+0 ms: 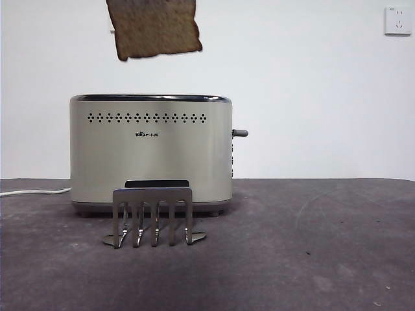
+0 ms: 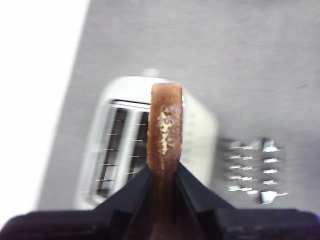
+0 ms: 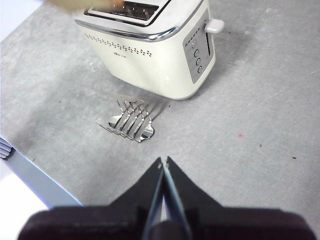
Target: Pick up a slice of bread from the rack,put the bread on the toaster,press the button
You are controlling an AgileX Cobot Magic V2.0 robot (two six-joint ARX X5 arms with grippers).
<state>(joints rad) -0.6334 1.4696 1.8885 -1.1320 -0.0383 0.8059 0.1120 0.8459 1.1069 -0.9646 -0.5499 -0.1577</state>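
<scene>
The slice of bread [image 1: 155, 27] hangs in the air above the toaster [image 1: 150, 150], tilted a little, its top cut off by the picture's edge. My left gripper [image 2: 164, 172] is shut on the slice of bread [image 2: 165, 127], seen edge-on, above the toaster's open slots [image 2: 125, 145]. The steel rack [image 1: 153, 215] stands empty in front of the toaster; it also shows in the left wrist view [image 2: 252, 167] and the right wrist view [image 3: 131, 121]. The button [image 1: 240, 133] sticks out of the toaster's right end, and shows pale in the right wrist view [image 3: 215, 26]. My right gripper [image 3: 163, 162] is shut and empty, high above the table, away from the toaster [image 3: 150, 42].
A white power cord [image 1: 34, 192] runs left from the toaster. A wall socket [image 1: 397, 20] is at the upper right. A pale table edge [image 3: 30, 175] runs across the lower-left corner of the right wrist view.
</scene>
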